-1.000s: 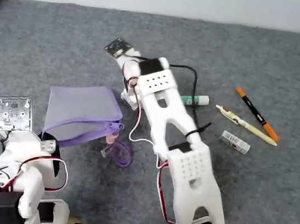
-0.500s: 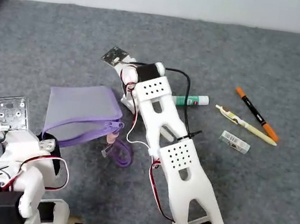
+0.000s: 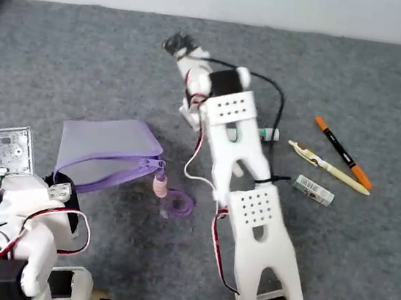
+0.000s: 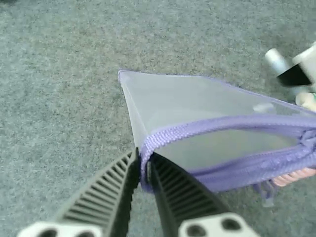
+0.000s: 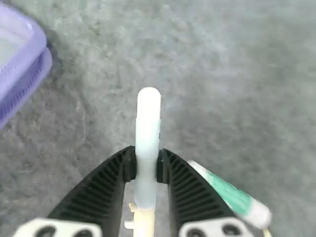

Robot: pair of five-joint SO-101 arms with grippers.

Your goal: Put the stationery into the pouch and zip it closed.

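The translucent purple pouch (image 3: 104, 151) lies at the left of the grey mat, zipper edge toward the front, with a pink pull (image 3: 159, 184) and a purple cord loop (image 3: 180, 205). My left gripper (image 4: 143, 163) is shut on the pouch's (image 4: 197, 108) zipper-end corner. My right gripper (image 5: 147, 155) is shut on a white pen-like stick (image 5: 148, 123), held above the mat behind and to the right of the pouch (image 5: 19, 74). In the high view this arm's head (image 3: 192, 104) sits beyond the pouch. A green-and-white tube (image 5: 232, 196) lies just beside it.
On the right of the mat lie an orange-and-black pen (image 3: 343, 152), a yellow-white pen (image 3: 328, 167) and a small boxed eraser (image 3: 314, 189). The green-and-white tube (image 3: 265, 134) pokes out from under the right arm. Grey mat stretches open behind the pouch.
The right arm swung away from the pouch's mouth toward the back and right. The zipper pull and cord slid to the right. The left arm shifted slightly left, still gripping the corner.
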